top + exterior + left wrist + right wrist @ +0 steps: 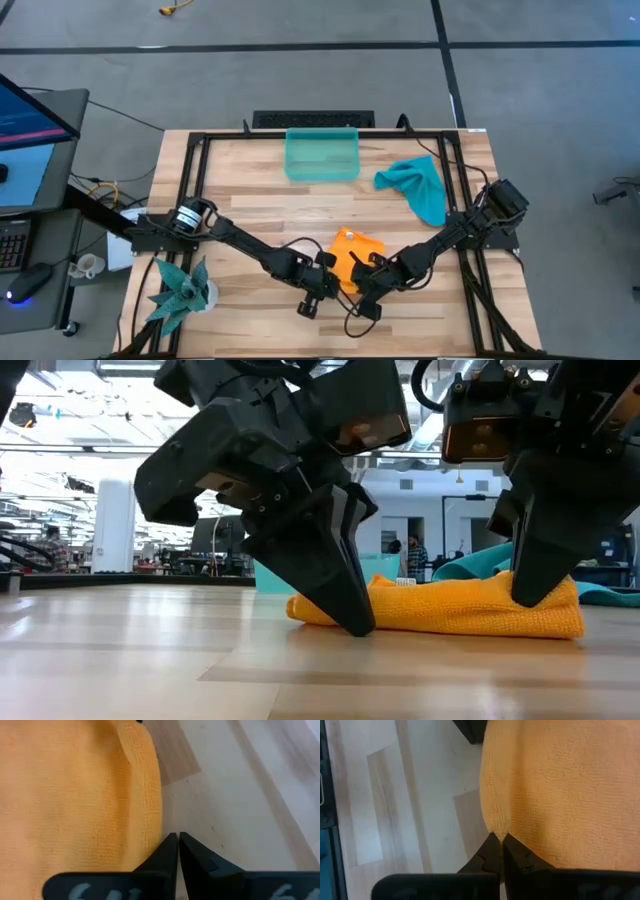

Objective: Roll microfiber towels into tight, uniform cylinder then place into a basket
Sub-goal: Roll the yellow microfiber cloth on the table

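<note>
Both grippers worked at the orange towel (pixel 355 255), which lay bunched on the table (pixel 250 205) at about 6 o'clock from the table's middle, just a little toward the front edge. From 9 o'clock came the left gripper (pixel 335 278), its fingers pressed together with nothing visible between them; in its wrist view the tips (pixel 178 842) stood on bare wood just beside the towel's folded edge (pixel 75 795). From 3 o'clock came the right gripper (pixel 368 272), fingers (pixel 501 851) also drawn together, their tips meeting right at the towel's rim (pixel 560 790); whether a bit of cloth was pinched there I could not tell. In the low view the left gripper (pixel 355 622) touched the table at one end of the flattened orange towel (pixel 450 610), and the right gripper (pixel 530 592) pressed down on it near the other end.

Crumpled at about 2 o'clock, near the right rail of the black frame (pixel 190 170), lay the teal towel (pixel 420 185), well apart from both grippers. Empty at 12 o'clock, against the far edge, stood the basket (pixel 322 156). At the table's 7 o'clock corner stood a spiky teal plant (pixel 178 290). Off the table at 9 o'clock sat a monitor (pixel 25 120).
</note>
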